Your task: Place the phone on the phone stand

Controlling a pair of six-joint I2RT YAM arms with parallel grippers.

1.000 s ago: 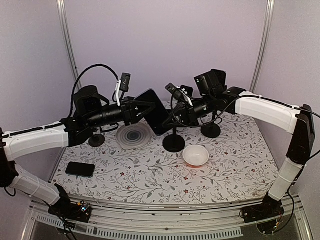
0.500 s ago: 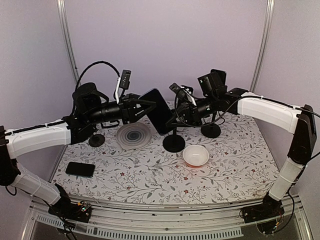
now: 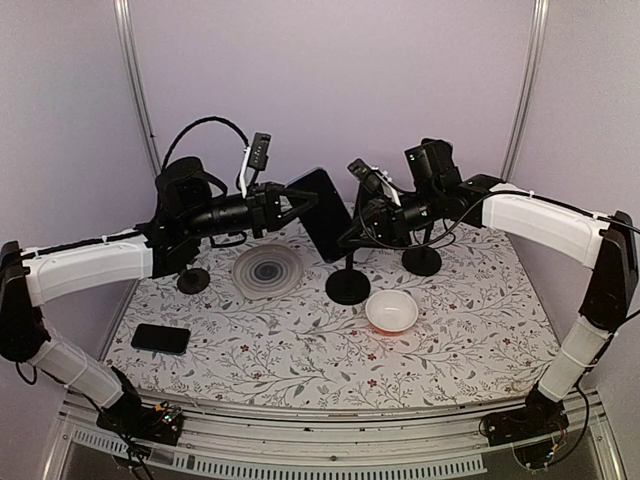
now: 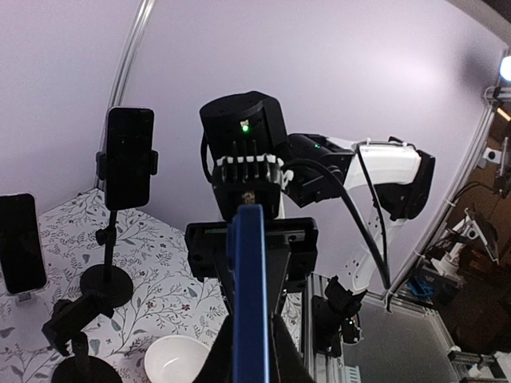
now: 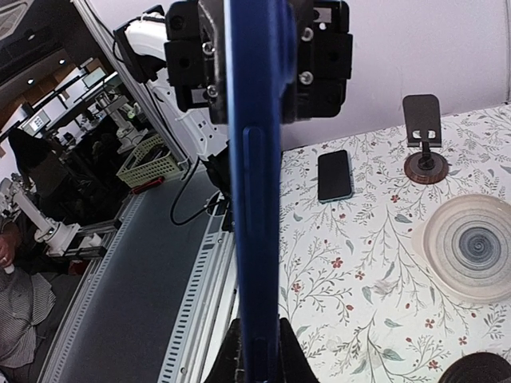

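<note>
Since a second ago my left hand [image 3: 300, 205] has gone from spread to pressed together on the phone [image 3: 325, 212], and both arms have carried it a little higher and toward 1 o'clock. My right hand [image 3: 355, 228] is pinching the same phone from the other side, so it hangs in the air between the two, edge-on in both wrist views and touching nothing else. The empty phone stand [image 3: 347, 285] stands on the table [image 3: 300, 360] just below, toward 5 o'clock from the phone. I judge the pick-up done and the handover between hands under way. Still to do: one hand lets go, then I lower the phone into the stand's cradle and release.
</note>
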